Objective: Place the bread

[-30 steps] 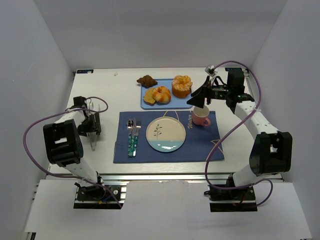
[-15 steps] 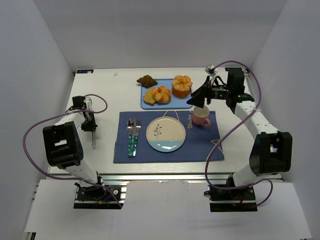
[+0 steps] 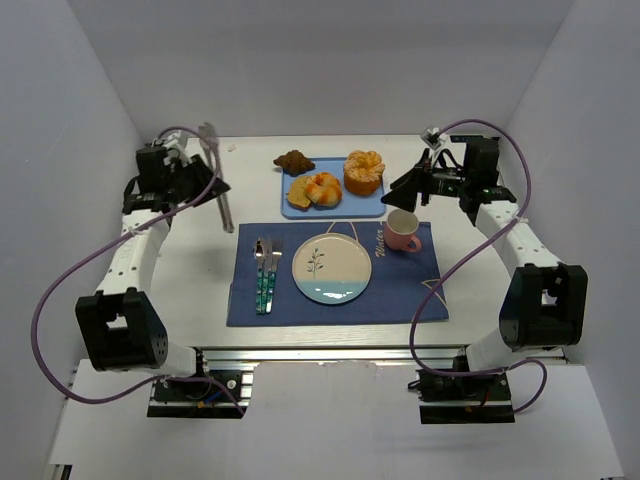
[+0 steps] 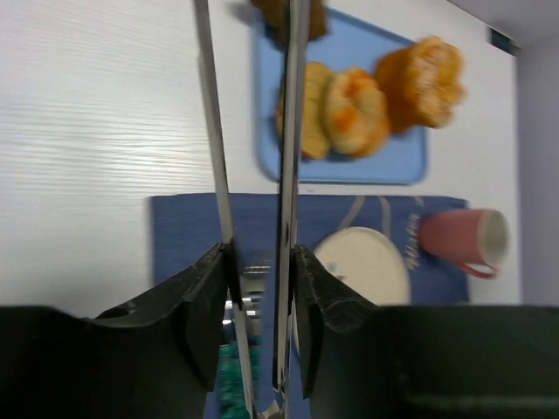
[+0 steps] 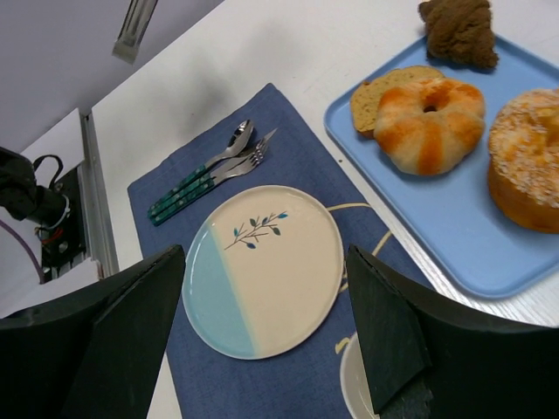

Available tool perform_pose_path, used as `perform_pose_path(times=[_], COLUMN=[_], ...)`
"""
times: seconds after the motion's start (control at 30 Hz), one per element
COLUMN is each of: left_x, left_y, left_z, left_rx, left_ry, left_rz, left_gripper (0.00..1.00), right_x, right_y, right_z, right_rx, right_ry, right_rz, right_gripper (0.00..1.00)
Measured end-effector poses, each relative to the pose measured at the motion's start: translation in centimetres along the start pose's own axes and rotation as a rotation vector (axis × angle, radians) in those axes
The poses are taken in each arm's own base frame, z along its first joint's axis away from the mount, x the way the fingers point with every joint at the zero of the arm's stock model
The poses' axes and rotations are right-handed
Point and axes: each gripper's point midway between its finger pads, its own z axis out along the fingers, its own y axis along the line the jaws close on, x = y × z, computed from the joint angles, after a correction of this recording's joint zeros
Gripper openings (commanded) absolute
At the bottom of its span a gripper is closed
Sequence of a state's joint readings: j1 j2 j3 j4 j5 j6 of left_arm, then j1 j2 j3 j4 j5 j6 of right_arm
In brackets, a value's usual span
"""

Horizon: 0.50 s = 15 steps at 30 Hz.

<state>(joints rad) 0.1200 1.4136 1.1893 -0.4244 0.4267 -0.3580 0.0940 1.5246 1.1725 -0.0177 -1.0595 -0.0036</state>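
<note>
The bread (image 3: 363,172), a tall orange-golden bun with a ridged top, sat at the 3 o'clock end of a blue tray (image 3: 350,205) on the white worktop (image 3: 200,270). The right wrist view cut it off at the frame edge, and the left wrist view showed it blurred. At its 9 o'clock lay a flatter ring pastry (image 3: 322,188) leaning on a bread slice. A dark brown pastry (image 3: 294,161) sat at the tray's 10 o'clock corner, half hidden behind the tongs in the left wrist view.

At the tray's 6 o'clock, a white-and-blue plate (image 3: 331,267) with a sprig motif lay bare on a navy placemat (image 3: 400,290). A teal-handled spoon and fork (image 3: 266,272) lay at its 9 o'clock and a pink cup (image 3: 403,232) at its 2 o'clock. White cursive lettering beside the cup read "Water".

The right tool (image 3: 400,185) hovered at the bread's 4 o'clock, fingers spread wide and holding nothing. The left tool (image 3: 207,172), at the tray's 9 o'clock, was clamped on metal tongs (image 3: 222,205) that pointed toward 12 o'clock.
</note>
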Motion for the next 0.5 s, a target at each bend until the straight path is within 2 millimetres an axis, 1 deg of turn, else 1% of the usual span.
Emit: perform_pose_path(times=[0.03,0.07,0.17,0.23,0.33,0.43,0.5], left_x=[0.1,0.5,2.1,3.0,3.6,3.5,3.4], left_y=[-1.6,-3.6,-8.1,-10.5,-12.8,-14.5,-15.7], left_z=[0.5,1.2,3.4,5.0,7.4,9.1,10.1], left_rx=[0.045,0.096,0.206,0.257,0.297,0.313,0.322], left_ry=[0.009,0.031,0.110,0.164,0.215,0.238,0.246], left_rz=[-0.007,-0.019,-0.044,-0.059,-0.073,-0.074,-0.067], left_gripper=[0.46,0.46,0.46,0.46,0.49,0.50,0.53], right_x=[-0.2,-0.3,-0.7,-0.9,-1.2,-1.6,-1.9], right_y=[-0.2,-0.5,-1.2,-1.6,-1.7,-1.9,-2.1], right_z=[-0.3,-0.6,-1.4,-1.8,-2.3,-2.9,-3.3], right_rx=[0.007,0.017,0.038,0.048,0.058,0.068,0.077], right_ry=[-0.005,-0.011,-0.027,-0.035,-0.044,-0.056,-0.066], right_rz=[0.004,0.009,0.017,0.020,0.029,0.026,0.019], right_gripper=[0.79,0.80,0.79,0.79,0.80,0.80,0.79])
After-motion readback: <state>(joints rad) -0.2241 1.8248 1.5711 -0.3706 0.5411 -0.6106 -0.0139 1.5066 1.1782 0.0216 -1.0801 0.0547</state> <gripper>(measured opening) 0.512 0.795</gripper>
